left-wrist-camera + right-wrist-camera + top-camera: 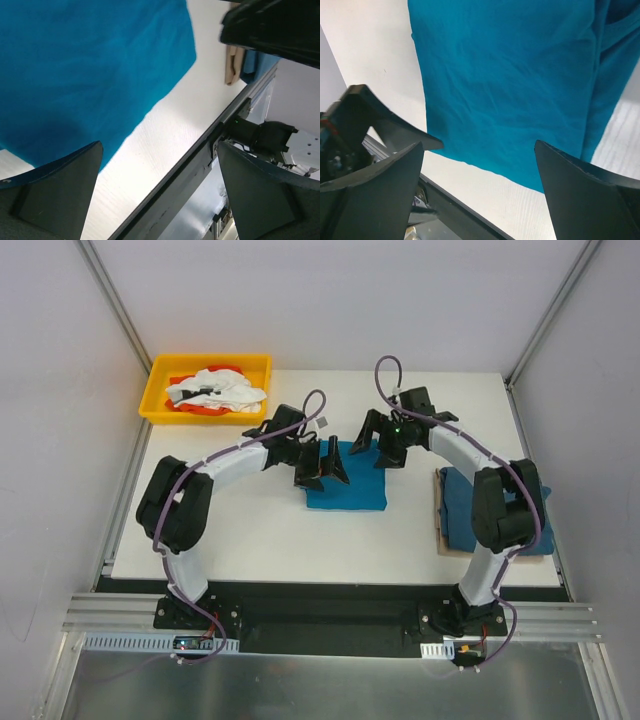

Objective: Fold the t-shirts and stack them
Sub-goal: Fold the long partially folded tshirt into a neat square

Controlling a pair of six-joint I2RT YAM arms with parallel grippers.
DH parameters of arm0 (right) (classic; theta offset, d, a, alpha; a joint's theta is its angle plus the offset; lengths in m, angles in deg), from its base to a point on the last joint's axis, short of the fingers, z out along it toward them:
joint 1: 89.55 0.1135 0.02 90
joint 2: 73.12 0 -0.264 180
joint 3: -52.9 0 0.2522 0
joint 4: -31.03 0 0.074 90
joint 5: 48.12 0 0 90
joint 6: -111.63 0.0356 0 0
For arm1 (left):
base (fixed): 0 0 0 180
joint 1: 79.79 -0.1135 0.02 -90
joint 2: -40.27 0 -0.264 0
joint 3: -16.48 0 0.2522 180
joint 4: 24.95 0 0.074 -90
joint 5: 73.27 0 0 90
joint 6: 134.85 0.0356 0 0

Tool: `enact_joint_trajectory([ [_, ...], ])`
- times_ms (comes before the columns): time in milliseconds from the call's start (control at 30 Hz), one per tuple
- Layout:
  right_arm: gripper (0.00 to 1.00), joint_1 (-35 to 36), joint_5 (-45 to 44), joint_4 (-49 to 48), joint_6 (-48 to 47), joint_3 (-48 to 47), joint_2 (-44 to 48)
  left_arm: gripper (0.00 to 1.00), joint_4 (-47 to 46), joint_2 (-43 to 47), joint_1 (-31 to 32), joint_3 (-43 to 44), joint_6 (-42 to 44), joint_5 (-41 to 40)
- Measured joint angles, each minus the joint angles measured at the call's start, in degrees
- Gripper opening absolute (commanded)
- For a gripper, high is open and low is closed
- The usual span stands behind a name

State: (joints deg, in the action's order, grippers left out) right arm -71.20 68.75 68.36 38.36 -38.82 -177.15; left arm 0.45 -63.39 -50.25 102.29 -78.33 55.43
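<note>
A folded teal-blue t-shirt [350, 488] lies flat in the middle of the white table; it fills the upper left of the left wrist view [90, 75] and the top of the right wrist view [510, 85]. A second folded dark-blue t-shirt [462, 508] lies at the right on a brown cloth. My left gripper [322, 466] is open and empty over the shirt's left edge. My right gripper [378, 446] is open and empty over the shirt's far right corner. Neither gripper holds cloth.
A yellow bin [160, 390] with white and red cloth [215, 390] stands at the table's back left. The brown cloth [440, 530] pokes out under the right shirt. The table's near edge [190, 165] and metal rail run along the front. Grey walls enclose the table.
</note>
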Motion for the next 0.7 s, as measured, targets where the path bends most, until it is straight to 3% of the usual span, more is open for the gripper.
enact_joint_trajectory([
  [400, 0.97, 0.44, -0.96, -1.6, 1.51, 1.07, -9.11, 0.99, -5.29, -4.52, -0.87, -8.24, -0.68, 0.33],
  [700, 0.97, 2.78, -3.78, -4.61, 1.9, 8.02, -4.02, 0.99, -10.25, 1.66, 0.02, -17.38, -1.27, -0.22],
])
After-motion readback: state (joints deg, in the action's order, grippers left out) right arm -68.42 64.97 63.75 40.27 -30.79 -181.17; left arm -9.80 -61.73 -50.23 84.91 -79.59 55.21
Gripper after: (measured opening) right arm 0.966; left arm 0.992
